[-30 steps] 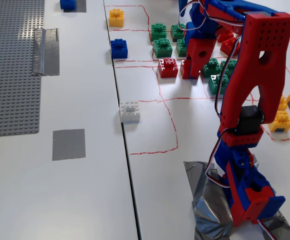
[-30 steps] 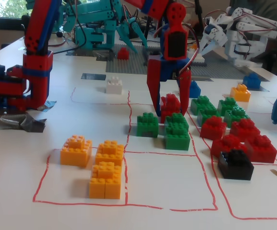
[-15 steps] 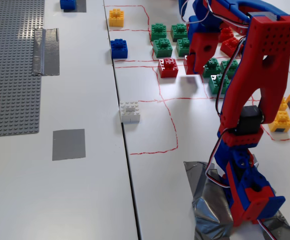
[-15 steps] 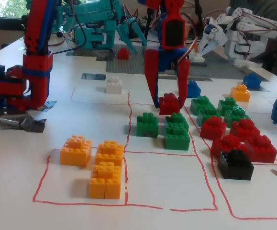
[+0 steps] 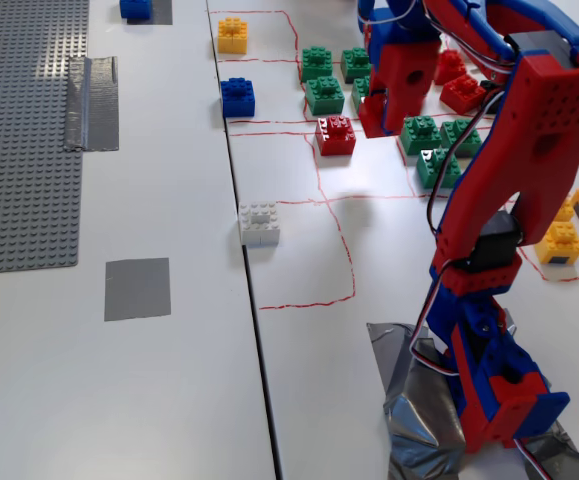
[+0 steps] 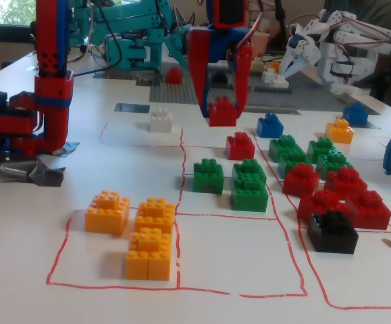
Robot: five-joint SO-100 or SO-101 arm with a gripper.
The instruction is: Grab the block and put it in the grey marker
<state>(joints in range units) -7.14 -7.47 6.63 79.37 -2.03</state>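
Since the gripper [image 6: 222, 113] has its two red fingers closed on either side of the block [image 6: 223, 106], the step in hand is, by my reading, the carry. It runs across the white counter [image 5: 169, 400], over the seam between the boards and away from the crowd of bricks, to the grey marker [image 5: 137, 288], which lies bare and well apart from the arm [image 5: 529, 150]. A good carry would stay high enough to pass the white-grey brick [image 5: 259, 225] near that route, then lower the load square and centred on the patch before letting go. Whether the block hangs clear of the counter is hard to judge from either fixed view. It is a small red studded toy brick, studs up, sitting level in the grip.
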